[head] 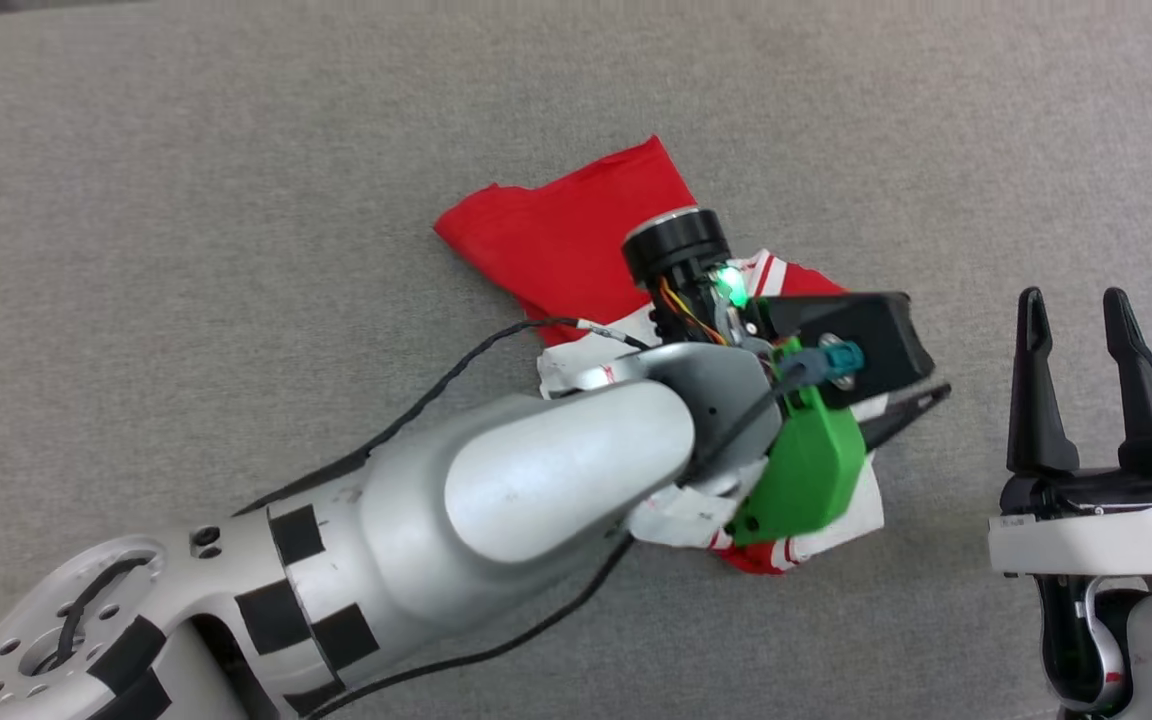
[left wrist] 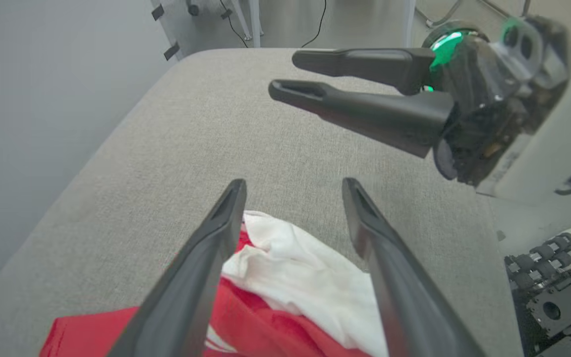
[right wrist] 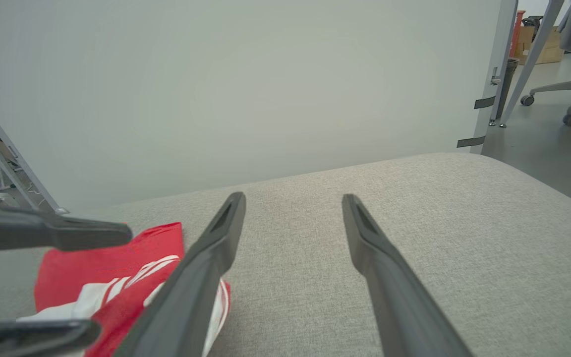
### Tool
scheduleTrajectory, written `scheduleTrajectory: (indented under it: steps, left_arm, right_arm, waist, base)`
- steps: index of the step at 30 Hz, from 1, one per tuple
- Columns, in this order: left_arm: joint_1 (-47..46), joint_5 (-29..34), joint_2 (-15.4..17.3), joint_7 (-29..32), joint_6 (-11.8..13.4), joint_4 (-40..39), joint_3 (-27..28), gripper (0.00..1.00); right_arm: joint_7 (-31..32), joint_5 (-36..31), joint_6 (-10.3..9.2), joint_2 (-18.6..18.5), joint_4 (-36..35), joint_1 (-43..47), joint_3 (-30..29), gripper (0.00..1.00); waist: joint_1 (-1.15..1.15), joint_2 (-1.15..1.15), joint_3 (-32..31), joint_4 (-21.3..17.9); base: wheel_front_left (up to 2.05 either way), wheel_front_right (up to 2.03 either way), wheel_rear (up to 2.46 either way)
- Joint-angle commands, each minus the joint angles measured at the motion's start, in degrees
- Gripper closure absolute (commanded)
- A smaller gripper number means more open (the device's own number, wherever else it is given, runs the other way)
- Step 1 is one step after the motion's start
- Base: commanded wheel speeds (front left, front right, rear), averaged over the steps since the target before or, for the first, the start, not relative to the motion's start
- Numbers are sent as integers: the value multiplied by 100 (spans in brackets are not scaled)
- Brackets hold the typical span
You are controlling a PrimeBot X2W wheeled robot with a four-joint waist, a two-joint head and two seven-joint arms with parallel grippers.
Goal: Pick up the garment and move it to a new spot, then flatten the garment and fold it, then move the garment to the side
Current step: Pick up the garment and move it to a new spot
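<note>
Red and white, the garment [head: 556,240] lay crumpled mid-frame on grey upholstery [head: 236,200], partly under the left arm [head: 536,470] in the head view. Left wrist view revealed the left gripper [left wrist: 294,183] spread open well above it; the right gripper [head: 1074,300], lower right, stood open, empty.

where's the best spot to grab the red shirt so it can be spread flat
Take the garment by its pointed red corner, coming from the far side of the heap. That corner lies flat on the grey surface, clear of the bunched white folds under the open left end effector, so a pull there should unroll it.
</note>
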Motion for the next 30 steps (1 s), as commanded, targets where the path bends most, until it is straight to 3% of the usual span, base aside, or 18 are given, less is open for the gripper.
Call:
scheduleTrajectory:
  steps: [1,6,11,19,25,30]
  left_arm:
    - [-89,-7,12,-423,-12,233,90,0]
    - [89,133,24,-1469,246,901,408,0]
    - [405,139,182,-2147,718,1320,757,0]
    - [1082,178,625,-2432,1395,1396,1422,0]
    - [1854,686,1038,-2440,1970,676,2359,0]
    - [2755,1064,1277,-2441,2215,178,3158,0]
  right_arm:
    - [-27,-49,-4,-11,17,115,-12,0]
    - [-27,-123,-4,-11,20,352,-66,0]
    - [-27,-176,-4,-11,26,578,-110,0]
    - [-27,-236,-4,-11,23,801,-178,0]
    - [-27,-259,-4,-11,39,826,-177,0]
    - [-27,-270,-4,-11,28,860,-188,0]
  waist:
    - [0,37,-637,512]
    - [0,37,-989,761]
    - [0,37,-1240,991]
    - [0,37,-1454,1301]
    - [0,37,-1516,1393]
    - [0,37,-1547,1435]
  base:
    - [0,0,0]
    - [0,0,0]
    - [0,0,0]
    - [0,0,0]
    - [0,0,0]
    - [0,0,0]
